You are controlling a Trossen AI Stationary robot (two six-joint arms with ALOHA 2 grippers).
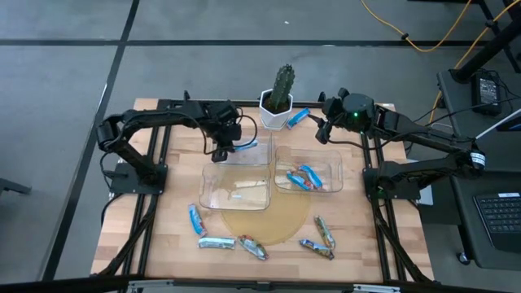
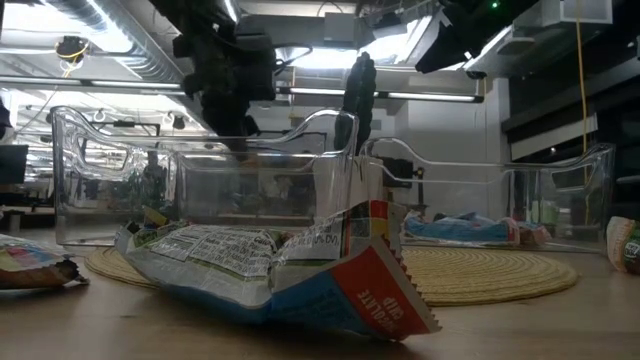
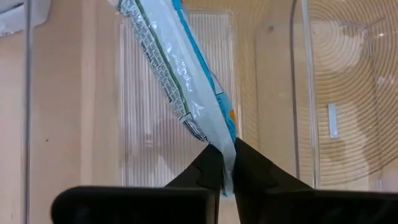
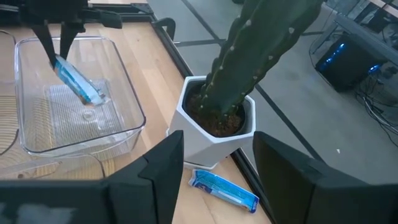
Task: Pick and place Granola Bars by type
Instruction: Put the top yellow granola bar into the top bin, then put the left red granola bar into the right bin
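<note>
My left gripper (image 1: 225, 151) is shut on a silver-blue granola bar (image 4: 76, 81) over a third clear bin behind the left one. The bar slants down inside that bin. The right clear bin (image 1: 334, 167) holds several blue bars (image 1: 303, 177). My right gripper (image 4: 217, 177) hovers open near the cactus pot (image 4: 214, 127), above a blue bar (image 4: 222, 190) that lies flat on the table beside the pot. Several more bars (image 1: 216, 242) lie along the table's near side. My left gripper pinches the bar's crimped end seal (image 3: 227, 157) between its two fingers. The fingers (image 4: 55, 38) come from above, slanting down, roughly in line with the bar. The bar hangs tilted below them inside the bin; whether its lower end (image 4: 94, 96) touches the bin floor I cannot tell.
A round woven mat (image 1: 285, 228) lies under the left and right bins. The cactus in its white pot (image 1: 275, 110) stands at the far middle. Loose bars (image 1: 326, 234) lie near the front edge, and one (image 2: 280, 270) lies right before the low camera.
</note>
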